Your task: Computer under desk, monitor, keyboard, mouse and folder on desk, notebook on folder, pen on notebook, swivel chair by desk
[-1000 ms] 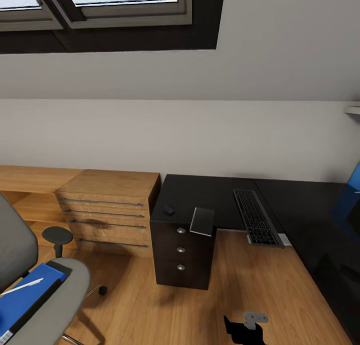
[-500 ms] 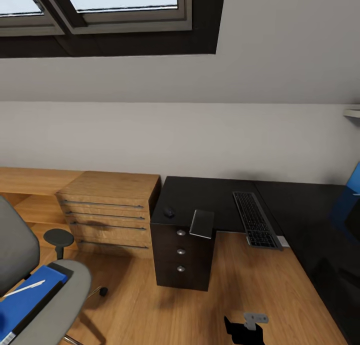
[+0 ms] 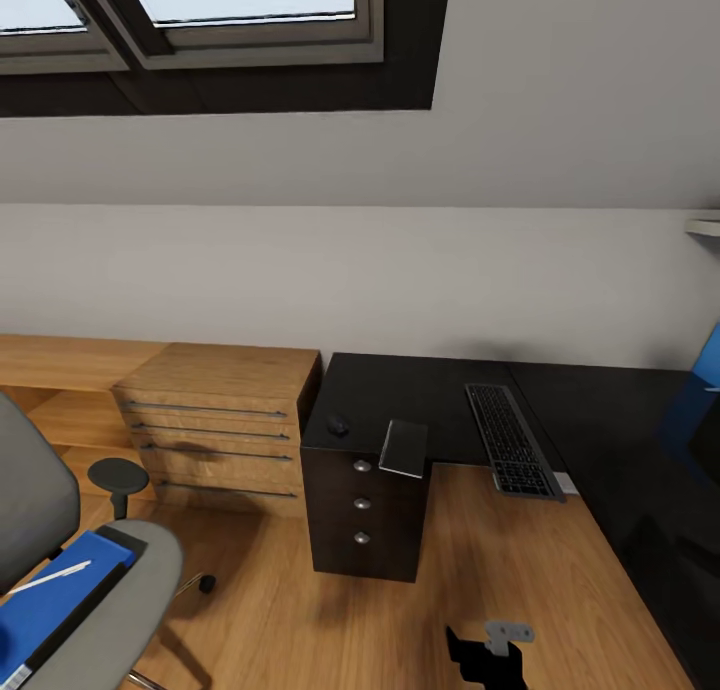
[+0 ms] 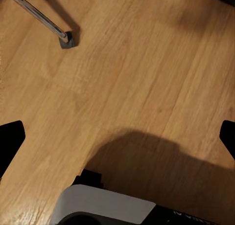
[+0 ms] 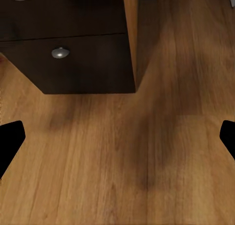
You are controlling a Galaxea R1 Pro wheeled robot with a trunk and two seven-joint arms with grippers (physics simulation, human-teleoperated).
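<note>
1. A black desk (image 3: 400,395) is seen against the white wall in the head view, its top running right and then forward along the right edge of the picture.
2. A black drawer block (image 3: 362,515) with three round silver knobs is set under the desk's left end; two of those knobs are also seen in the right wrist view.
3. A slim grey keyboard (image 3: 510,438) with dark keys is laid on the desk, its near end reaching the front edge of the top.
4. A small dark mouse (image 3: 338,425) is placed on the left end of the desk, well apart from the keyboard.
5. A flat grey notebook (image 3: 404,446) is laid between the mouse and the keyboard, overhanging the desk's front edge.
6. A light wooden drawer unit (image 3: 215,415) stands touching the desk's left side.
7. The grey swivel chair (image 3: 110,590) is found at the lower left, apart from the desk, on the wooden floor (image 3: 280,610).
8. The blue folder (image 3: 55,595) is resting on the chair seat, with the white pen (image 3: 48,577) lying on top of it.
9. The left gripper (image 4: 117,137) is spread wide over bare floor, with nothing between its fingertips.
10. The right gripper (image 5: 117,137) is likewise spread wide and is holding nothing, just in front of the drawer block.
</note>
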